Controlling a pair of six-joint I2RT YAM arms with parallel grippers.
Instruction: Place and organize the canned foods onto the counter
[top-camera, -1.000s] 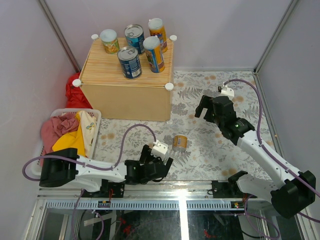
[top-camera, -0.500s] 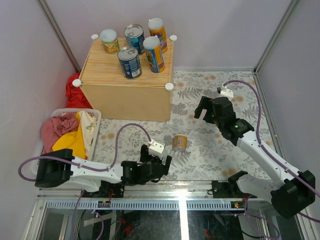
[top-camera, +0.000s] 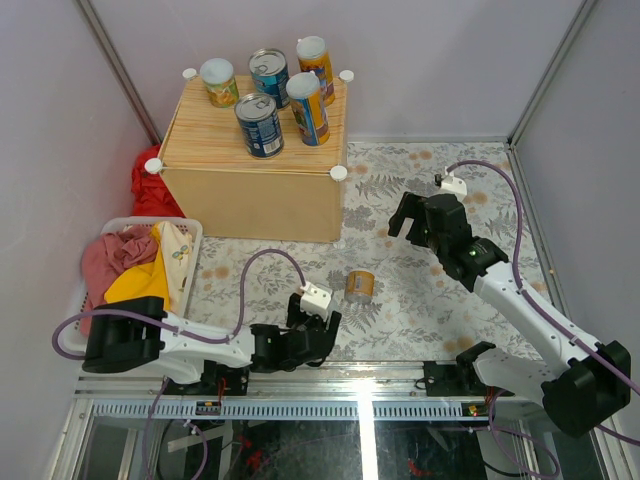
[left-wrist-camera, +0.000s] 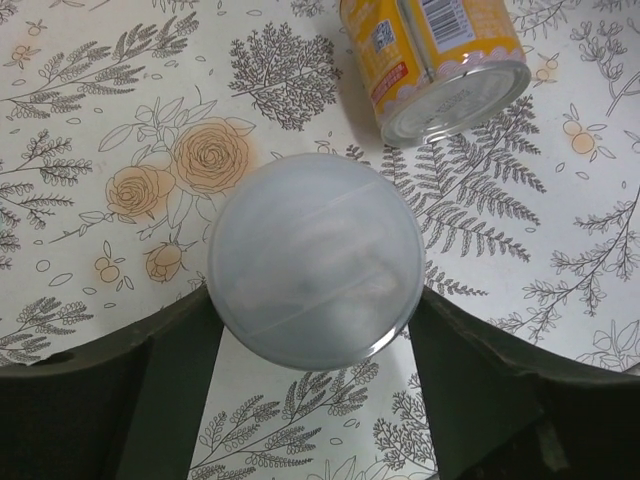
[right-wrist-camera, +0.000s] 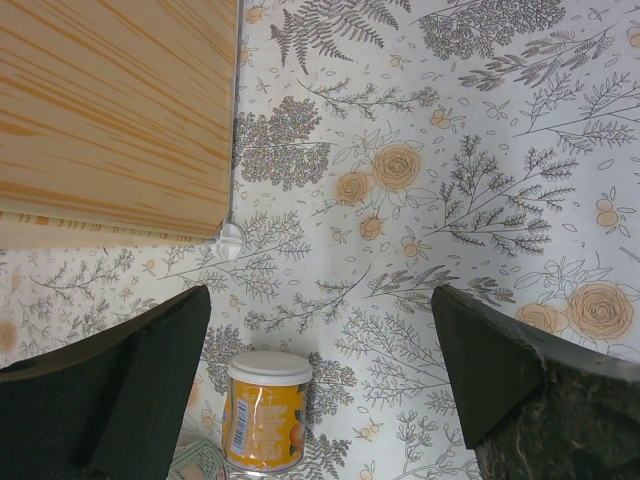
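At the far left, on the striped plank top of the large light-wood box counter (top-camera: 205, 135) with white round knobs (top-camera: 338, 172) at its corners: five canned foods, all upright. Along the far edge, from left to right: a short green-and-yellow tin (top-camera: 218, 82), a wide blue tin (top-camera: 268, 76) and a tall orange-and-blue tin (top-camera: 315, 62). Nearer: a second wide blue tin (top-camera: 259, 125) and, just right of it, a second tall orange-and-blue tin (top-camera: 308, 108). Down on the floral tablecloth (top-camera: 380, 170), near the middle: a short yellow-orange tin (top-camera: 359, 285) on its side, bare metal end turned towards the near edge. Just near-left of it, between the fingers (left-wrist-camera: 100, 400) of the left gripper (left-wrist-camera: 312, 300): an upright white-lidded tin (left-wrist-camera: 315, 260), its greenish body only partly visible. Both fingers at its sides, still closing on it; hidden under that gripper in the top view. Over the cloth right of the counter: the right gripper (right-wrist-camera: 320, 300), spread wide, holding nothing. At the near left: a white plastic basket (top-camera: 195, 226), full of crumpled clothes (top-camera: 140, 265) in pink, yellow and printed cream. Behind the basket, beside the counter's left side: a red cloth (top-camera: 145, 185).
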